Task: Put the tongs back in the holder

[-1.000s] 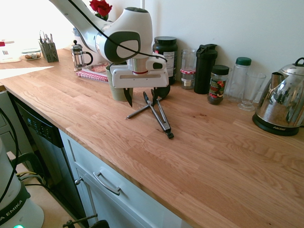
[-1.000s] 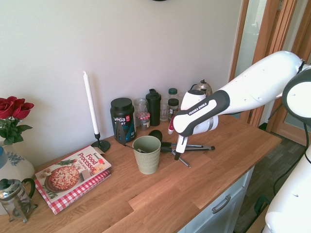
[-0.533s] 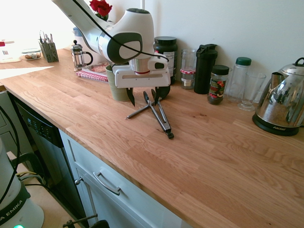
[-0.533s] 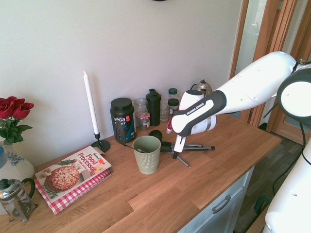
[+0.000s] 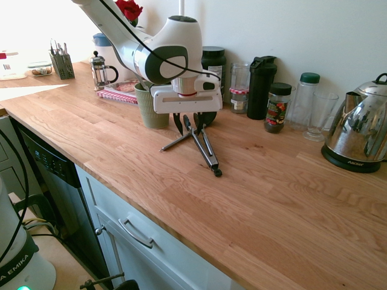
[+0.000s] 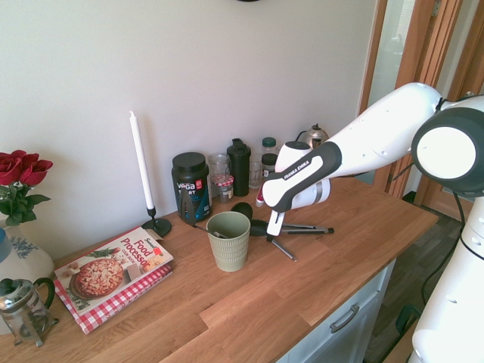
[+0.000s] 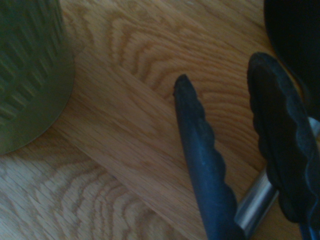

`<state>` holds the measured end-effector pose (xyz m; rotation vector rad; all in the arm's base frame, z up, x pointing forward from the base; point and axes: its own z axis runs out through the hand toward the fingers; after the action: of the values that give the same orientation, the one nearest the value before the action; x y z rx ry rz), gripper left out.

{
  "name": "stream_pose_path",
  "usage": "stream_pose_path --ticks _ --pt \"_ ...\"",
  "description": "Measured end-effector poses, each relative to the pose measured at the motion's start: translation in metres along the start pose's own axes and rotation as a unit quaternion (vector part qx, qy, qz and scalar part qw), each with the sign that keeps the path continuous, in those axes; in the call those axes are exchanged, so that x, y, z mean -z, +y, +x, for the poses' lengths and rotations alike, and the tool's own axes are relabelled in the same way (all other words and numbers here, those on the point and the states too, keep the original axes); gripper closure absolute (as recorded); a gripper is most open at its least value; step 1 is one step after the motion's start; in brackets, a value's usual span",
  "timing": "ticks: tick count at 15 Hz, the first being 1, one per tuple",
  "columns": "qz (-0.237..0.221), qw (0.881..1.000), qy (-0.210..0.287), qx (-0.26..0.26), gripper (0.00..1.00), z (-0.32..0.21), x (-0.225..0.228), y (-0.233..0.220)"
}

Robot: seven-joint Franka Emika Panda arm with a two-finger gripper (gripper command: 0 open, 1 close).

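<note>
- The tongs (image 5: 202, 145) lie flat on the wooden counter (image 5: 272, 193), black tips toward the holder (image 5: 150, 106), joined end pointing toward the counter's front edge.
- The gripper (image 5: 187, 122) hangs right over the tip end; its fingers are partly apart and I see nothing in them.
- They look light and stiff, but springy: the arms splay, so a squeeze will close them.
- Smooth metal arms could slip; the scalloped black tips seem the surer place to pinch.
- A ladle (image 5: 207, 116) lies just beside.
</note>
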<state>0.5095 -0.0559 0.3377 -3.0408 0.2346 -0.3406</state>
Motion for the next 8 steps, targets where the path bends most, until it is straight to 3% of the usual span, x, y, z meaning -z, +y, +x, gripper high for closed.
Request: stream_pose_path --ticks 8 --pt "-0.005 1.000 0.007 -0.017 1.00 0.006 0.003 0.019"
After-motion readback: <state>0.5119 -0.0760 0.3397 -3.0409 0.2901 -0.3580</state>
